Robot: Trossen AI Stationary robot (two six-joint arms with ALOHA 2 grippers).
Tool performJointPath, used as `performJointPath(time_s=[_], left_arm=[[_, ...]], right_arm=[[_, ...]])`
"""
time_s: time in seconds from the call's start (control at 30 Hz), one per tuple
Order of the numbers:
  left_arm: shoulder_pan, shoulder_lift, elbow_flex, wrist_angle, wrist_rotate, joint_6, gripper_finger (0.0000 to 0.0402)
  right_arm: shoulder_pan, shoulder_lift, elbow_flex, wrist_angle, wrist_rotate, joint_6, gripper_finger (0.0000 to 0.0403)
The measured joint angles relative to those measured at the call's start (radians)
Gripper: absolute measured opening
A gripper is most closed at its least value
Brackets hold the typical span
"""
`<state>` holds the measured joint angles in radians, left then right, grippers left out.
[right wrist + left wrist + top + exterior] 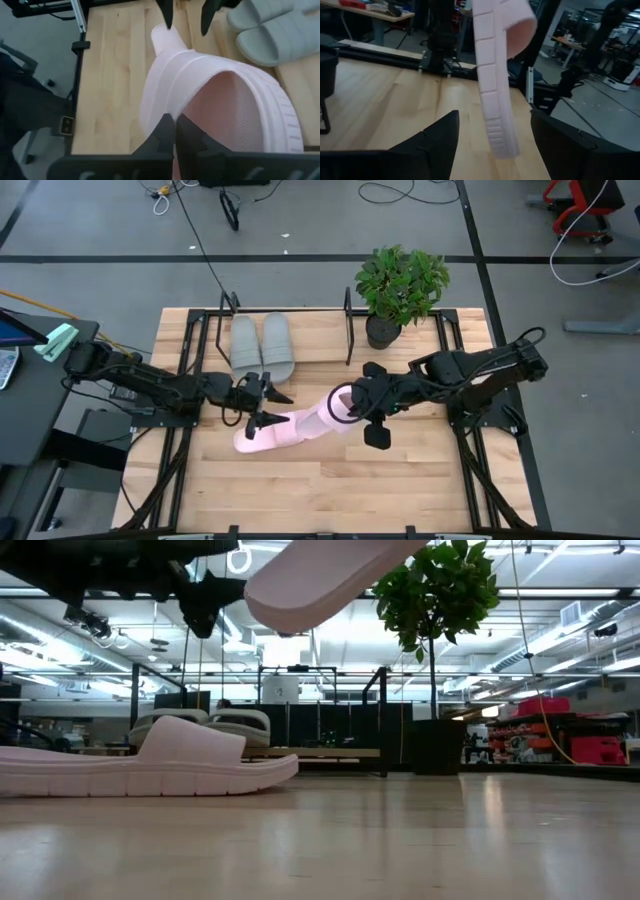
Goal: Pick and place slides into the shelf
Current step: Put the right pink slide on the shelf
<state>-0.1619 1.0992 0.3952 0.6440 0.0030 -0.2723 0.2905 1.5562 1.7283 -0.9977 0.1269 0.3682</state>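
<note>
Left arm reaches in over the bench [400,480], and its jaws [268,405] gape wide with nothing between them, poised above the strap end of a pink slide [150,765] that lies flat on the wood. Behind them, two grey slides [262,345] sit side by side on the shelf [320,328], at its left end, soles down. Moving across to the middle: the second pink slide [325,412] is up in the air, tilted, hanging above the bench in the low view. The right arm's jaws [347,406] are pinched tight on its edge, fingers nearly touching through the soft foam. Beyond the right arm, a potted plant [400,285] stands at the shelf's right end.
</note>
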Motion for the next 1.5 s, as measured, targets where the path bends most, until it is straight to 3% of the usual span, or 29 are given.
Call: performJointPath(time_s=[0.8,1.33,1.5], left_arm=[[0.077,0.314,0.200,0.003,0.001,0.022,0.0235],[0.087,0.316,0.203,-0.009,-0.014,-0.005,0.0228],[0.087,0.316,0.203,-0.038,-0.119,-0.038,0.0228]], right_arm=[[-0.100,0.000,0.000,-0.043,-0.004,-0.290,0.0002],[-0.160,-0.001,0.063,-0.122,-0.004,-0.508,0.0002],[-0.164,-0.002,0.119,-0.127,-0.021,-0.553,0.0002]])
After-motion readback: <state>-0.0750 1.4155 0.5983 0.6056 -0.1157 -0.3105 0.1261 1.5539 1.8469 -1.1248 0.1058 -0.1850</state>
